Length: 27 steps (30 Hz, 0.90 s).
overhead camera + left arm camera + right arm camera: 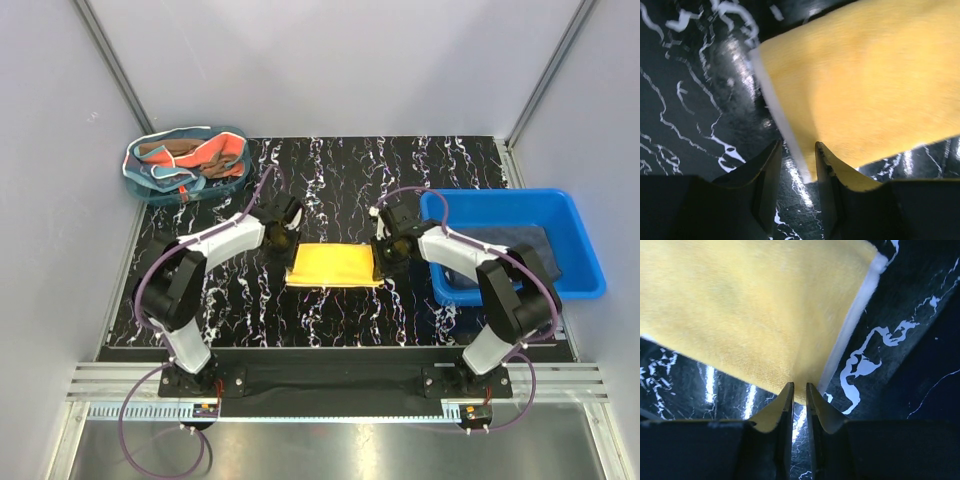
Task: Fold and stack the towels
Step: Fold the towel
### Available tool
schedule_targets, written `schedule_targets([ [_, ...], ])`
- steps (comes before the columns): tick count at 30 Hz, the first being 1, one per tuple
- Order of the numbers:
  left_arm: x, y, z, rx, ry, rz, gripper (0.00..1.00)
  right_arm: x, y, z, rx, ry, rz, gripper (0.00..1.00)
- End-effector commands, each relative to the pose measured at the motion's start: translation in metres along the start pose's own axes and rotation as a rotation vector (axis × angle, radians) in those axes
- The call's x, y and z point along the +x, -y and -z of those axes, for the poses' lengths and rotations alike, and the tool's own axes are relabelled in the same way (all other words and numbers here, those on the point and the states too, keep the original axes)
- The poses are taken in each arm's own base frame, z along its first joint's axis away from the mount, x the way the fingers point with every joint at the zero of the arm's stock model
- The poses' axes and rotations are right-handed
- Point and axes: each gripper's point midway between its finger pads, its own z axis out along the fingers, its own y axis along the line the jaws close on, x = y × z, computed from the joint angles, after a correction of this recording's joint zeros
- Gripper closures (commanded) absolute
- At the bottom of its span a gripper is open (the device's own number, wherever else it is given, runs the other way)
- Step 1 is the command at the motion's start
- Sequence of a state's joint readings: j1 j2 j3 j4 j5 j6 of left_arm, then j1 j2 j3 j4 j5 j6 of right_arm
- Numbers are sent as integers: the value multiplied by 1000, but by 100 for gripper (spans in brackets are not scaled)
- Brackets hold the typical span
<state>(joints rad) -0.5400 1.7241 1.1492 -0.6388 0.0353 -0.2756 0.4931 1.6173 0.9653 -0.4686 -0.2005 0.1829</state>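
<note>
A yellow towel (pixel 335 265) lies flat as a folded rectangle on the black marbled table between my two grippers. It fills the left wrist view (pixel 865 75) and the right wrist view (pixel 750 310), with a white hem showing. My left gripper (pixel 283 240) is at its near left corner, jaws open, with the white-edged corner lying between the fingertips (pixel 797 145). My right gripper (pixel 385 252) is at its right edge, jaws nearly together on the towel's corner (pixel 799 386). An orange-red towel (pixel 210 155) lies in the teal basket. A dark grey-blue towel (pixel 520 250) lies in the blue bin.
The teal mesh-sided basket (pixel 150 185) stands at the back left corner of the table. The rigid blue plastic bin (pixel 590 270) stands at the right, close behind my right arm. Grey walls enclose the table on three sides.
</note>
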Motion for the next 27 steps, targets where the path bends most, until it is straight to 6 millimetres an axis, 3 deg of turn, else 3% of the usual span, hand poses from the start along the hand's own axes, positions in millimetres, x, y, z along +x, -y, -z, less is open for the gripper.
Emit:
schedule_targets([
  [1, -6, -21, -3, -141, 32, 96, 62, -4, 5, -9, 54, 17, -58, 78],
  [3, -4, -30, -6, -202, 6, 102, 61, -4, 10, -8, 87, 15, -67, 78],
  [8, -6, -31, -6, -219, 3, 126, 60, -7, 7, -6, 82, 9, -83, 73],
  [14, -32, -40, 33, -257, 107, 180, 50, -35, -13, 26, 26, 99, -99, 59],
  [18, -42, -20, 42, -118, 145, 200, 46, -56, -19, 44, 30, 157, -113, 51],
  [22, -36, -11, 26, -46, 123, 223, 45, -65, -11, 46, 86, 170, -123, 41],
  [27, -17, -12, -9, -36, 45, 242, 49, -63, -1, 36, 117, 155, -155, 37],
])
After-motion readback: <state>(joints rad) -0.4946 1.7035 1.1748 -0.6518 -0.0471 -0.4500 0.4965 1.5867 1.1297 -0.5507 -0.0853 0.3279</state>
